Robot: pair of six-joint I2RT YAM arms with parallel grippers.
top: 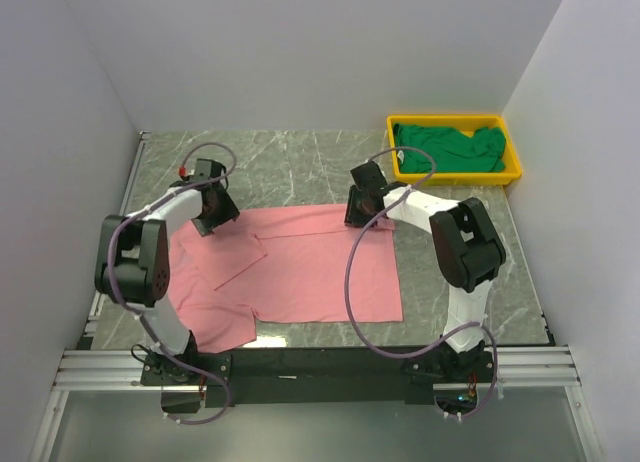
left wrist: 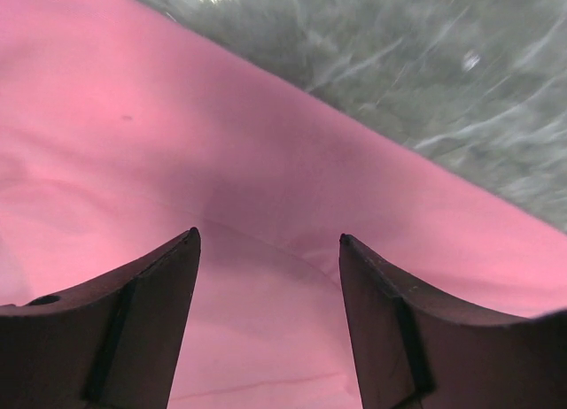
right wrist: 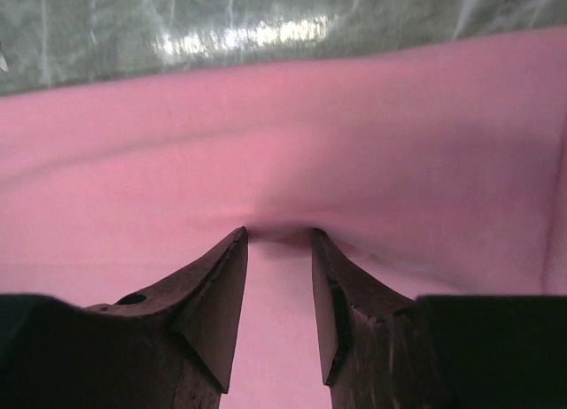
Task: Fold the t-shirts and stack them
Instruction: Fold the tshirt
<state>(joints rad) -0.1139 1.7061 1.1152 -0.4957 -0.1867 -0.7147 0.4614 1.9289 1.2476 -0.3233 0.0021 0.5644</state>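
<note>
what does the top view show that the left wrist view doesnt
Only the top view: the tray holding the green shirt, the right gripper, and the whole pink shirt, partly folded. Only the left wrist view: a close look at the left gripper, jaws apart with nothing between them, above the cloth near its edge. Both: pink shirt and table.
</note>
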